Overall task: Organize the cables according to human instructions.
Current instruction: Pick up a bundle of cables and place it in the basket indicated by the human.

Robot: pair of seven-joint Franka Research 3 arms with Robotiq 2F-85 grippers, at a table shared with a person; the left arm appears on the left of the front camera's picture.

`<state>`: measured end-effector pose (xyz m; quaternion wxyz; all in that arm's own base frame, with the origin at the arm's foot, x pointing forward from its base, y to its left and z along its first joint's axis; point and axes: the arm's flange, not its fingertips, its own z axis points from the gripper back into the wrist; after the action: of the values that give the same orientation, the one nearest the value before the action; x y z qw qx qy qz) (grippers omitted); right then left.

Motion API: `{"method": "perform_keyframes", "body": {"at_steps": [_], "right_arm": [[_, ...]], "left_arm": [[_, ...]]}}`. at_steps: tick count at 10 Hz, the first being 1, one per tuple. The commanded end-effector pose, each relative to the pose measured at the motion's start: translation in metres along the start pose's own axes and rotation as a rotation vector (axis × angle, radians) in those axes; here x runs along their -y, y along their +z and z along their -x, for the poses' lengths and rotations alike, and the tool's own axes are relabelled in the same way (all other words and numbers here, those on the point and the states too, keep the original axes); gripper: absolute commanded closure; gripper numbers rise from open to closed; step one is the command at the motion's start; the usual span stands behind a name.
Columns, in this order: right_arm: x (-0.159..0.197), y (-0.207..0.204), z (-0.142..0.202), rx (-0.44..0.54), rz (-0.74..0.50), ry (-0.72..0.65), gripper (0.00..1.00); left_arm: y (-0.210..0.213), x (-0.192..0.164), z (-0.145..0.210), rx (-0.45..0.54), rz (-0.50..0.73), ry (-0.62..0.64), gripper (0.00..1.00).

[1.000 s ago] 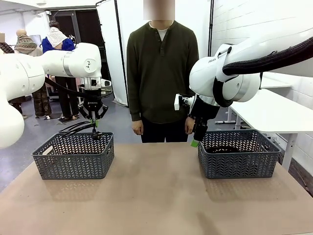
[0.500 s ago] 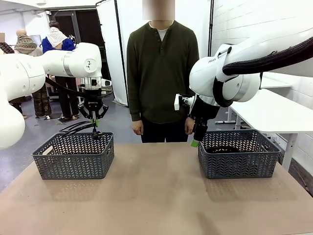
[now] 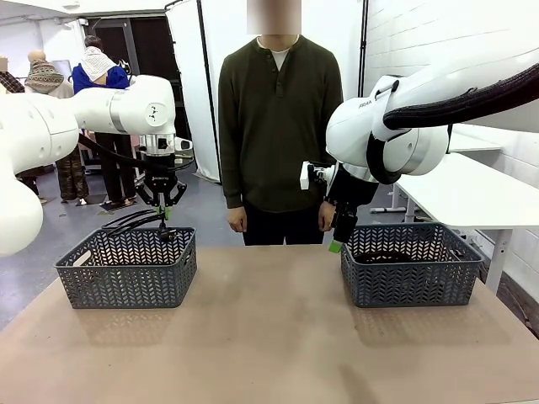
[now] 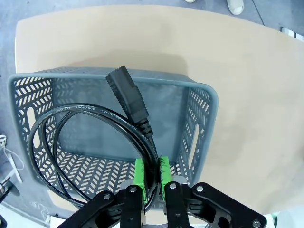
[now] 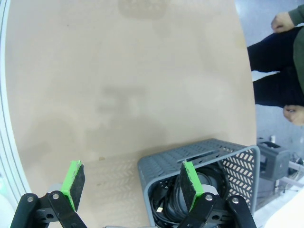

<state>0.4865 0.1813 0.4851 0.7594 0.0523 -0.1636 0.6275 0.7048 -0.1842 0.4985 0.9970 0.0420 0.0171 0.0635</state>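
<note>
My left gripper [image 3: 164, 210] [image 4: 152, 173] hangs over the left grey basket [image 3: 126, 268] [image 4: 202, 118], shut on a black coiled cable [image 3: 135, 220] [image 4: 85, 137]. The coil dangles above the basket's opening, its plug end [image 4: 127, 97] sticking out past the green pads. My right gripper [image 3: 337, 240] [image 5: 130, 183] is open and holds nothing, hovering at the near left corner of the right grey basket [image 3: 410, 278] [image 5: 190, 159]. Coiled black cables [image 3: 389, 256] [image 5: 178, 202] lie inside that basket. The human [image 3: 274, 126] stands at the far side of the table, arms hanging down.
The brown table top [image 3: 269, 337] stretches bare between the two baskets. A white table [image 3: 472, 194] stands at the right behind the right basket. Dressed mannequins stand far back at the left.
The left gripper has stayed almost still with the cable. The right arm and the person have not moved.
</note>
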Motion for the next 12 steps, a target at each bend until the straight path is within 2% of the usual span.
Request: {"method": "perform_keyframes", "body": {"at_steps": [1, 4, 7, 12], "right_arm": [[0.0, 0.0, 0.0, -0.008, 0.006, -0.004, 0.0], [0.0, 0.0, 0.0, -0.008, 0.006, -0.004, 0.0], [0.0, 0.0, 0.0, -0.008, 0.006, -0.004, 0.0], [0.0, 0.0, 0.0, -0.008, 0.006, -0.004, 0.0]], "left_arm": [[-0.005, -0.01, 0.018, -0.003, 0.005, 0.033, 1.0], [-0.01, -0.016, 0.035, 0.049, 0.003, 0.094, 1.0], [-0.018, -0.024, 0.05, 0.05, 0.035, 0.118, 1.0], [-0.022, -0.03, 0.039, 0.082, 0.047, 0.181, 1.0]]}}
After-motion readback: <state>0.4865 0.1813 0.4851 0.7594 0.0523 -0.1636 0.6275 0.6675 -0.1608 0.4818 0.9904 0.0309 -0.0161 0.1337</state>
